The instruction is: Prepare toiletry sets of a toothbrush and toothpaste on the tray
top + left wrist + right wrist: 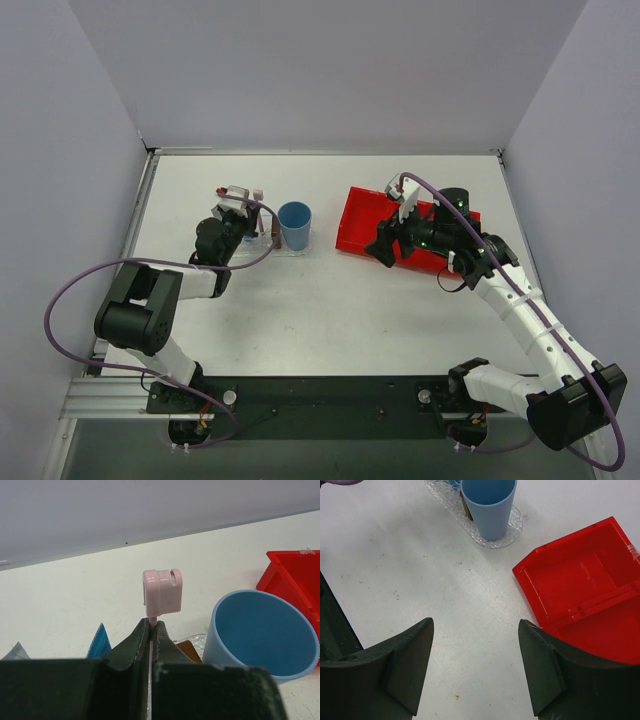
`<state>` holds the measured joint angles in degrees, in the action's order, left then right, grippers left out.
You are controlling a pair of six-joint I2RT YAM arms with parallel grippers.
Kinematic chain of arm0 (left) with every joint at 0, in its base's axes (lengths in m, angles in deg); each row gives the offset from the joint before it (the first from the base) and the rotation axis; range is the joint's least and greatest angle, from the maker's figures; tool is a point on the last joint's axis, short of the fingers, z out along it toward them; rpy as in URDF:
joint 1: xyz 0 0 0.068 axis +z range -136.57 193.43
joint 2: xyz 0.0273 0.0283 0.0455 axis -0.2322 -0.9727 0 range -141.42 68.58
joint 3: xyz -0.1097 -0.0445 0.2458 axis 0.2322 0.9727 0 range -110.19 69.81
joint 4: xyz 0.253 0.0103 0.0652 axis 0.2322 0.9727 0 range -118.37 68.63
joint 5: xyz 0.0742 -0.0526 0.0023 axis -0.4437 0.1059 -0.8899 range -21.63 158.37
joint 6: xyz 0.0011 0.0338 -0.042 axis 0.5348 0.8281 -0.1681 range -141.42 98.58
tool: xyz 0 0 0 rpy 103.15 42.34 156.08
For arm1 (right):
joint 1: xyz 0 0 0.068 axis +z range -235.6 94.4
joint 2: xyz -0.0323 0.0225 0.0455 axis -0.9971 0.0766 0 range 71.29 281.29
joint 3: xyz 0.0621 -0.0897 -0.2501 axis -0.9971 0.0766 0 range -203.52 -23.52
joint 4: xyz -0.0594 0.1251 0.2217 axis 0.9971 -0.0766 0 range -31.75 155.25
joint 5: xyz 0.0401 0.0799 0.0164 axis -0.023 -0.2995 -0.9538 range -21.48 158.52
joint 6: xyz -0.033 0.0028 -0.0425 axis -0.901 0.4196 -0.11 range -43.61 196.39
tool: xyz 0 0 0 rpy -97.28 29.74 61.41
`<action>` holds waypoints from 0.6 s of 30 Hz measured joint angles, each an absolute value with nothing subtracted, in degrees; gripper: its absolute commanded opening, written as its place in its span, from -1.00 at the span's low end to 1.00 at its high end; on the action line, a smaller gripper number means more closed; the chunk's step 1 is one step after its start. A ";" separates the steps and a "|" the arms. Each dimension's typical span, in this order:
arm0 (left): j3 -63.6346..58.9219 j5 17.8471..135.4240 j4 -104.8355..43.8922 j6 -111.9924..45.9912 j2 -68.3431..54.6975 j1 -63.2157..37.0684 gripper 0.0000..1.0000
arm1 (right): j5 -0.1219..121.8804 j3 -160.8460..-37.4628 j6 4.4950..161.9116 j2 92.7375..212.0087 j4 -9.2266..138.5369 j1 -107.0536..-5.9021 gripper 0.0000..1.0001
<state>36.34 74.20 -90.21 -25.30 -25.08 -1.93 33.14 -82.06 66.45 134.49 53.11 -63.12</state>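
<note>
Toothbrush [162, 592]: probably light, stiff and slippery, a thin stick best gripped mid-stem, pinched upright in left gripper [151, 628] just left of cup [265, 635]; right gripper [475, 667] wide, empty, well right of cup.

The cup [295, 225] stands on the tray [516, 524], left of the bin [360, 226].
</note>
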 measured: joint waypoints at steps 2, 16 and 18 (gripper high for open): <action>36.19 74.22 -90.12 -25.17 -25.08 -1.93 -0.70 | 33.14 -82.06 66.45 134.49 53.11 -63.12 0.27; 35.16 74.68 -88.44 -25.15 -25.11 -1.93 -0.51 | 33.12 -81.50 66.45 134.49 53.13 -63.12 0.27; 35.01 74.70 -88.18 -25.15 -25.11 -1.93 -0.50 | 33.12 -81.45 66.45 134.49 53.13 -63.12 0.27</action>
<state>35.01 74.70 -88.18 -25.15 -25.11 -1.93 33.12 -81.45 66.45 134.49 53.13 -63.12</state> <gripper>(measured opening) 0.242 0.634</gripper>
